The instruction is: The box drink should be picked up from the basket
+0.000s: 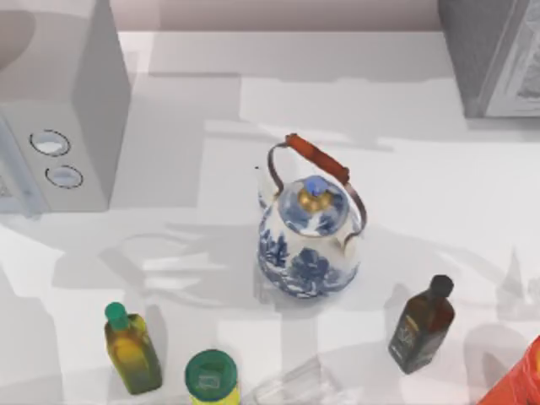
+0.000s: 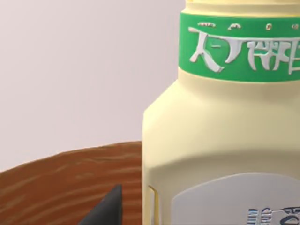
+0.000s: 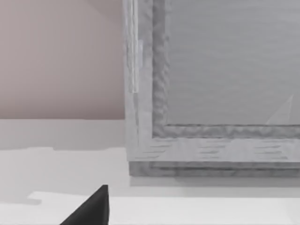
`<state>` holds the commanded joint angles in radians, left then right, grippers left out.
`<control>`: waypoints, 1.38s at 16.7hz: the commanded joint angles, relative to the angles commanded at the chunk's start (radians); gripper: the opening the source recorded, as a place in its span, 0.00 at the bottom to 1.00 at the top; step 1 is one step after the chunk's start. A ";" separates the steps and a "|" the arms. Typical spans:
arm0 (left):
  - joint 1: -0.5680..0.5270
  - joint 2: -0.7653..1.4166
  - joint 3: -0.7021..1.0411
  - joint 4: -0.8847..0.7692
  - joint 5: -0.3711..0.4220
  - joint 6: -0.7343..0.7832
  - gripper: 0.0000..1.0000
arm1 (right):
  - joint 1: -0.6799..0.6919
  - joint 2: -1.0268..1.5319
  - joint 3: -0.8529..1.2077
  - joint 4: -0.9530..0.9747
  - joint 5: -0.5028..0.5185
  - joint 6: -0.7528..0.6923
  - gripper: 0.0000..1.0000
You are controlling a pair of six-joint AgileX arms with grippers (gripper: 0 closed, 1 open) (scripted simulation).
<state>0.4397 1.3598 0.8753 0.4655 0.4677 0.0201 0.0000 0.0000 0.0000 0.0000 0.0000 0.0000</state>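
The box drink (image 2: 220, 140), pale yellow with a green neck band, stands close before the left wrist camera, its body against a brown wooden basket (image 2: 65, 183) wall. One dark fingertip (image 2: 110, 208) of the left gripper shows beside it; whether that claw is spread or pinched cannot be told. From above, a blue-and-white teapot (image 1: 308, 245) holds the white table (image 1: 422, 169)'s centre, a yellow-green bottle (image 1: 132, 350) at seven o'clock, a green-lidded jar (image 1: 211, 378) at six, a dark brown bottle (image 1: 420, 325) at four. The right wrist camera faces a grey cabinet (image 3: 211, 93); one fingertip (image 3: 93, 208) shows, its claw's state likewise untellable.
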 joint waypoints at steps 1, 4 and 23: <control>0.000 0.000 0.000 0.000 0.000 0.000 1.00 | 0.000 0.000 0.000 0.000 0.000 0.000 1.00; -0.006 -0.001 0.010 0.000 -0.005 0.001 1.00 | 0.000 0.000 0.000 0.000 0.000 0.000 1.00; -0.069 0.180 0.154 0.027 -0.066 -0.001 0.70 | 0.000 0.000 0.000 0.000 0.000 0.000 1.00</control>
<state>0.3704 1.5401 1.0297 0.4929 0.4012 0.0191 0.0000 0.0000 0.0000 0.0000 0.0000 0.0000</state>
